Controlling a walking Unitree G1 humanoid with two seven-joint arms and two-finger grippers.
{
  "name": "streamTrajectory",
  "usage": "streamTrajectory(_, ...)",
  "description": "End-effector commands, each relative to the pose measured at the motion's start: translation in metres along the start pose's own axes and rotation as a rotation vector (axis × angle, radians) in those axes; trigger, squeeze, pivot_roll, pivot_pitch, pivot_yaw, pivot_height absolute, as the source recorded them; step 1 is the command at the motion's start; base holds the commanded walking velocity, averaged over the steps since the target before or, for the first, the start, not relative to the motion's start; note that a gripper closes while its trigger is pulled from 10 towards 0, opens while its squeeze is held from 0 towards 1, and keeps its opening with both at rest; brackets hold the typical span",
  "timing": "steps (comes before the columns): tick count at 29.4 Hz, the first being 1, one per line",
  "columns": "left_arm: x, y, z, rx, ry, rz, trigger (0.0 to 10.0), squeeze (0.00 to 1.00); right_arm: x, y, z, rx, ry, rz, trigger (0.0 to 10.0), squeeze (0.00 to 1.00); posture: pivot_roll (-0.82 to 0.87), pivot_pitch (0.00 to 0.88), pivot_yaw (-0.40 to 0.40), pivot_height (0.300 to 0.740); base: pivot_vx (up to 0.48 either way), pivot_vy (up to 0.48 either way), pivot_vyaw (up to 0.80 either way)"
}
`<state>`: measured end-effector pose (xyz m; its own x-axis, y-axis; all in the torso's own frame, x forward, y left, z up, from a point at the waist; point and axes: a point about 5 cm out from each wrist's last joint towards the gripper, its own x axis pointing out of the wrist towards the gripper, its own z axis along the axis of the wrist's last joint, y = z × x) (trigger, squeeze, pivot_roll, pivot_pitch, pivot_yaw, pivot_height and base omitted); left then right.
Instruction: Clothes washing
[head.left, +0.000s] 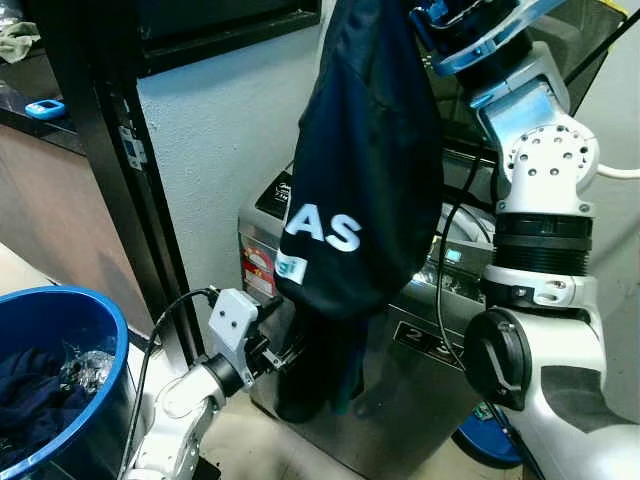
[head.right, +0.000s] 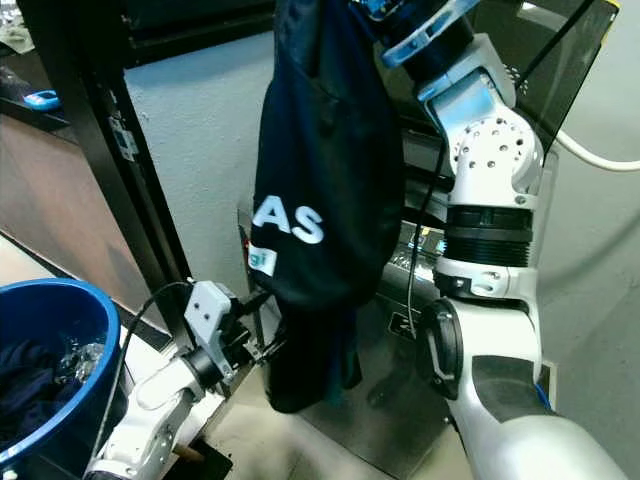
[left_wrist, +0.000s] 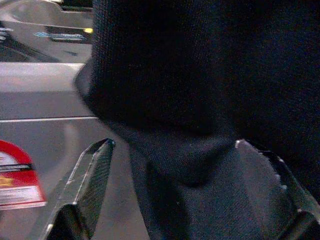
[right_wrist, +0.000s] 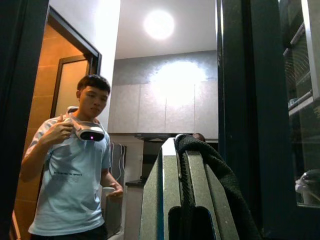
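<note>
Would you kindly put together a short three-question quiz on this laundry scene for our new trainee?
1. True or false: the right hand holds the dark garment up above the washing machine.
2. What colour is the tub on the robot's left?
3. The left hand is: A) inside the tub; B) open at the garment's lower end; C) pressing the machine's panel.

Key: 1 true; 2 blue; 3 B.
</note>
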<state>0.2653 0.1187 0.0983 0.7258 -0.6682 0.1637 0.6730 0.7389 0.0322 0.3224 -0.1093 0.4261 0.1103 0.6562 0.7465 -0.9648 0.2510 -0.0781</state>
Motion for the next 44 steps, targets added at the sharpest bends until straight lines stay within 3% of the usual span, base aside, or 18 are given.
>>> streamTrajectory(1, -0.004, -0.001, -0.001, 0.003, 0.022, -0.023, 10.0, 1.0, 0.009, 0.006, 0.005, -0.002, -0.007, 0.051, 0.0, 0.0, 0.16, 0.0, -0.091, 0.74, 0.0, 0.0, 0.0)
streamTrajectory(7, -0.002, 0.009, 0.002, 0.074, 0.022, 0.024, 10.0, 1.0, 0.016, 0.012, 0.012, -0.001, -0.025, 0.097, 0.0, 0.0, 0.15, 0.0, -0.097, 0.74, 0.0, 0.0, 0.0)
streamTrajectory(8, 0.002, 0.013, 0.005, 0.106, 0.009, 0.044, 10.0, 0.73, 0.018, 0.015, 0.014, -0.002, -0.029, 0.111, 0.0, 0.0, 0.15, 0.0, -0.097, 0.74, 0.0, 0.0, 0.0)
streamTrajectory(9, 0.003, 0.015, 0.006, 0.117, 0.001, 0.051, 10.0, 0.0, 0.018, 0.016, 0.015, -0.002, -0.03, 0.116, 0.0, 0.0, 0.15, 0.0, -0.097, 0.74, 0.0, 0.0, 0.0)
streamTrajectory(15, 0.007, 0.016, 0.012, 0.119, -0.024, 0.035, 10.0, 0.0, 0.019, 0.019, 0.016, -0.001, -0.032, 0.126, 0.0, 0.0, 0.15, 0.0, -0.095, 0.74, 0.0, 0.0, 0.0)
streamTrajectory(21, 0.028, 0.011, 0.036, 0.095, -0.129, -0.073, 10.0, 0.0, 0.019, 0.022, 0.017, 0.004, -0.032, 0.137, 0.0, 0.0, 0.14, 0.0, -0.091, 0.74, 0.0, 0.0, 0.0)
streamTrajectory(26, 0.037, 0.005, 0.04, 0.077, -0.146, -0.149, 10.0, 0.0, 0.019, 0.023, 0.017, 0.006, -0.032, 0.142, 0.0, 0.0, 0.13, 0.0, -0.083, 0.74, 0.0, 0.0, 0.0)
streamTrajectory(27, 0.04, 0.003, 0.039, 0.068, -0.143, -0.175, 6.0, 0.0, 0.019, 0.025, 0.018, 0.008, -0.033, 0.145, 0.0, 0.0, 0.12, 0.0, -0.081, 0.74, 0.0, 0.0, 0.0)
streamTrajectory(28, 0.04, 0.003, 0.039, 0.068, -0.143, -0.175, 6.0, 0.0, 0.019, 0.025, 0.018, 0.008, -0.033, 0.145, 0.0, 0.0, 0.12, 0.0, -0.081, 0.74, 0.0, 0.0, 0.0)
streamTrajectory(29, 0.042, 0.001, 0.036, 0.051, -0.141, -0.195, 1.4, 0.0, 0.02, 0.026, 0.018, 0.01, -0.034, 0.148, 0.0, 0.0, 0.12, 0.0, -0.077, 0.74, 0.0, 0.0, 0.0)
streamTrajectory(30, 0.044, 0.0, 0.033, 0.031, -0.138, -0.207, 0.0, 0.0, 0.02, 0.027, 0.018, 0.013, -0.034, 0.151, 0.0, 0.0, 0.12, 0.0, -0.077, 0.74, 0.0, 0.0, 0.0)
streamTrajectory(38, 0.052, 0.002, 0.037, -0.092, -0.195, -0.256, 0.0, 0.0, 0.02, 0.03, 0.019, 0.022, -0.034, 0.157, 0.0, 0.0, 0.11, 0.0, -0.074, 0.74, 0.0, 0.0, 0.0)
streamTrajectory(44, 0.057, 0.0, 0.042, -0.124, -0.218, -0.308, 0.0, 0.0, 0.02, 0.031, 0.019, 0.026, -0.033, 0.157, 0.0, 0.0, 0.1, 0.0, -0.074, 0.74, 0.0, 0.0, 0.0)
